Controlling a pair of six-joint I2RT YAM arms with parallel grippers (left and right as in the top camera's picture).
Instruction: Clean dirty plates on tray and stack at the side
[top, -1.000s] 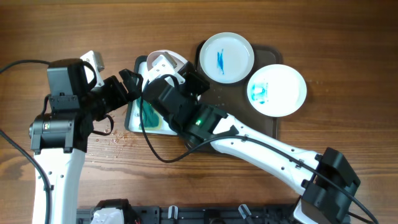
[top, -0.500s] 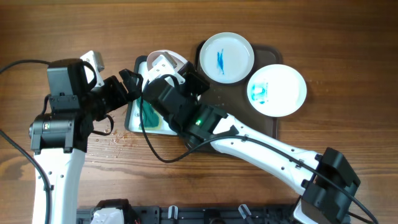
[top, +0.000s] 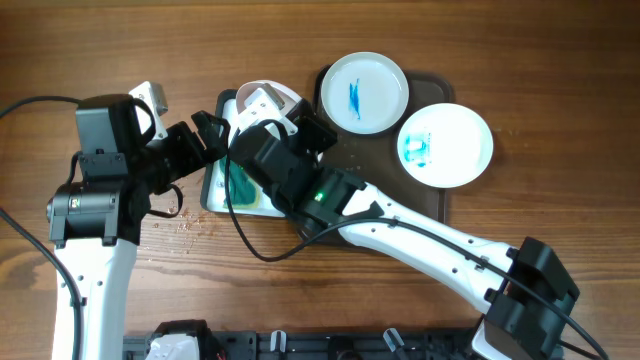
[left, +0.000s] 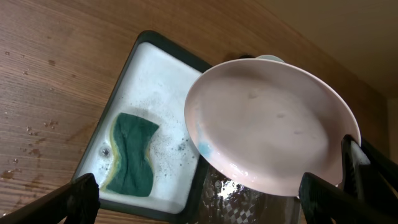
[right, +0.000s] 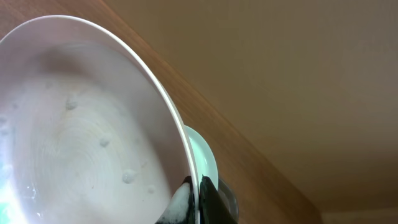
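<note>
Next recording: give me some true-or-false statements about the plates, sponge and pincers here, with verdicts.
1. The right pincer is shut on the rim of the held plate. True.
2. Both plates on the tray are clean. False: the plate nearer the tub and the farther plate carry blue smears.
3. The green sponge lies in the tub. True.
4. The left pincer grips the sponge. False: it is open and empty.

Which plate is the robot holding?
The tilted plate above the soapy tub, pinched by the right gripper. The other two lie flat on the tray.
</note>
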